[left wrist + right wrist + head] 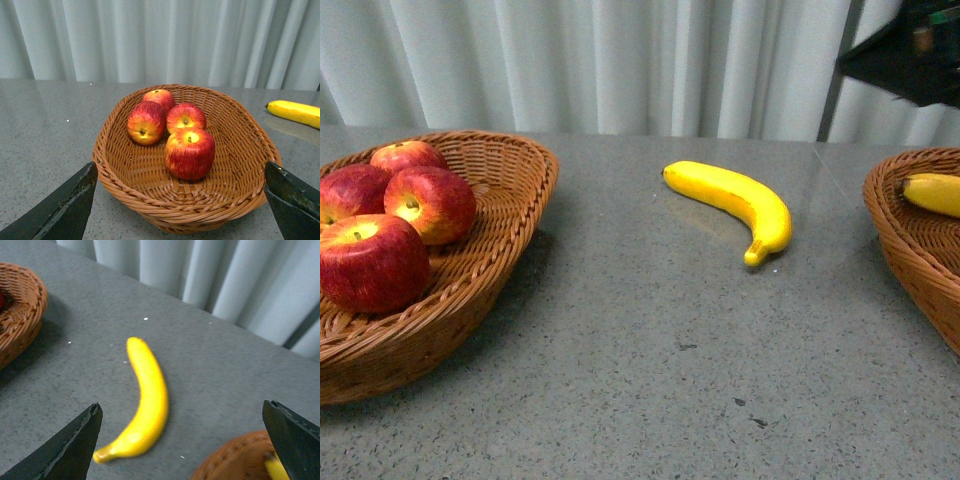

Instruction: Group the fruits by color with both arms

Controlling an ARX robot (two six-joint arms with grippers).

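Grey table bears a loose banana between left basket and right basket.

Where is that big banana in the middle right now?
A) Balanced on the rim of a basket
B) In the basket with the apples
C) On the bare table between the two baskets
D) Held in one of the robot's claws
C: the banana lies flat on the grey table, in the open space between the apple basket and the right-hand basket, touching neither.
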